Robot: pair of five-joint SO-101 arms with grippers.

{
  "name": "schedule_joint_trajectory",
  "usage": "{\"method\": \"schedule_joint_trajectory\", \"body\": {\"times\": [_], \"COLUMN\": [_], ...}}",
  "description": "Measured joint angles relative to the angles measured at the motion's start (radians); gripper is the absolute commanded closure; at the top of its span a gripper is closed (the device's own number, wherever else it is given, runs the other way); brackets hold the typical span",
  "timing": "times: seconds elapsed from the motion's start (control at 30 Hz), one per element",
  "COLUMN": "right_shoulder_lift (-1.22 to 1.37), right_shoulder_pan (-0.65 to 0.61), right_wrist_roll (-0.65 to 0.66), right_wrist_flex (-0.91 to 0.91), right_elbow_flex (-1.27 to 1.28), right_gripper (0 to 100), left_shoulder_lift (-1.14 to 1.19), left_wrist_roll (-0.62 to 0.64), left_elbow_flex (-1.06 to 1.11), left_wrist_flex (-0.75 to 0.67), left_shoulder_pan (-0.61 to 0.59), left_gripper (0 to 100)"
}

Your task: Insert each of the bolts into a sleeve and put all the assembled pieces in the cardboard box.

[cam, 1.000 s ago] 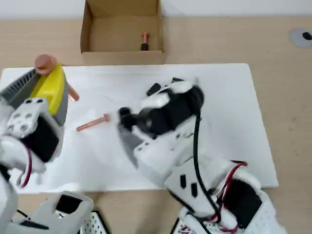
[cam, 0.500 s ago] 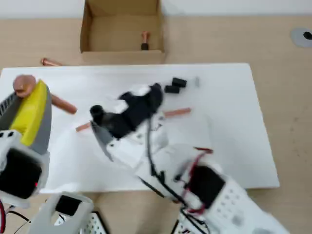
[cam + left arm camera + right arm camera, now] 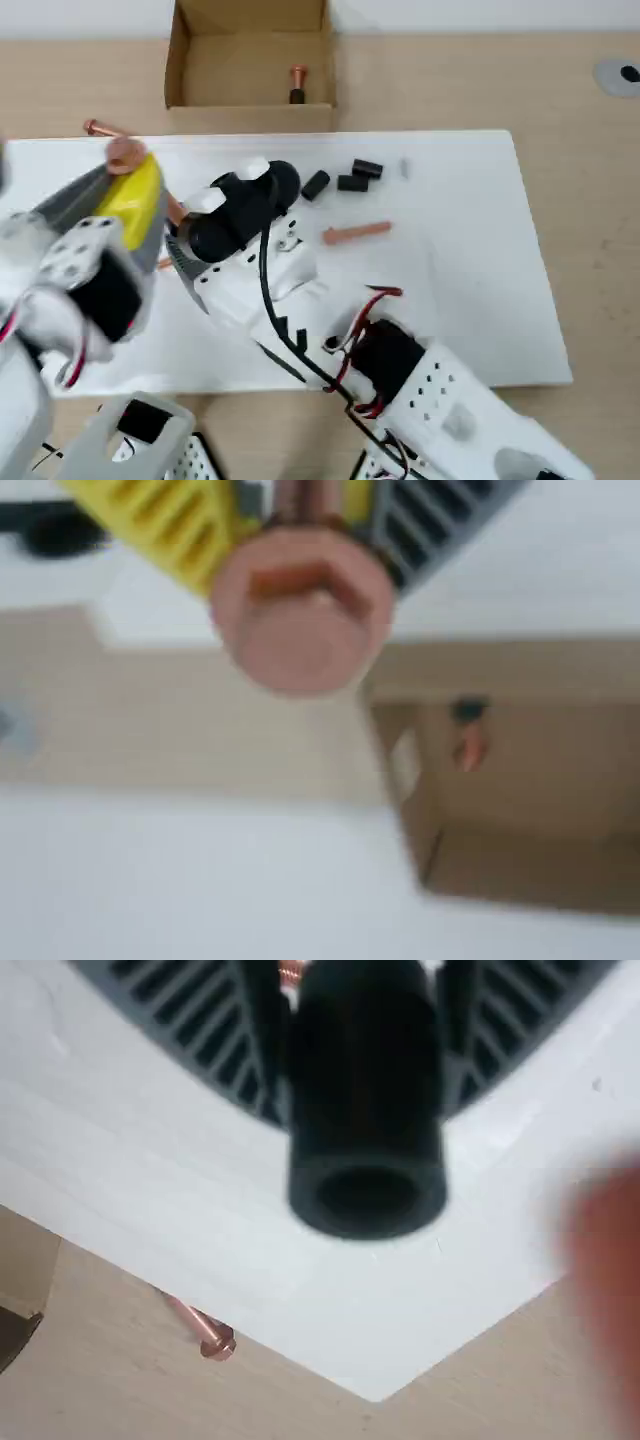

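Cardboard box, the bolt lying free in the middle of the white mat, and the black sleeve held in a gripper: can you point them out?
cardboard box [image 3: 250, 118], high view, its front wall.
bolt [image 3: 356, 233], high view, middle of its shaft.
black sleeve [image 3: 365, 1090], right wrist view, its outer side.

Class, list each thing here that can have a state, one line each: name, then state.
left gripper, shut on held bolt
right gripper, shut on held sleeve
held sleeve, bore empty
cardboard box, open, one assembled piece inside
loose bolt, lying on the white mat, no sleeve
second loose bolt, lying on the wooden table, no sleeve
three loose sleeves, on the mat, no bolts
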Motion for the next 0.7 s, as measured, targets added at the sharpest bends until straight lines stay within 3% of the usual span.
{"method": "schedule_joint_trajectory", "body": {"times": [0.27, 0.5, 0.7], "right_shoulder_lift": [0.0, 0.0, 0.0], "right_shoulder_pan": [0.006, 0.014, 0.014], "right_wrist_roll": [0.0, 0.0, 0.0], "right_wrist_flex": [0.0, 0.0, 0.0], "right_elbow_flex": [0.0, -0.002, 0.0], "right_gripper": [98.9, 98.9, 98.9], "left_shoulder_lift": [-0.008, 0.0, 0.0], "left_wrist_roll": [-0.032, -0.026, -0.014], "left_elbow_flex": [0.109, 0.247, 0.308], "left_wrist_flex": [-0.109, -0.169, -0.18], "left_shoulder_pan": [-0.166, -0.175, -0.103], "left_gripper": [99, 99, 99]}}
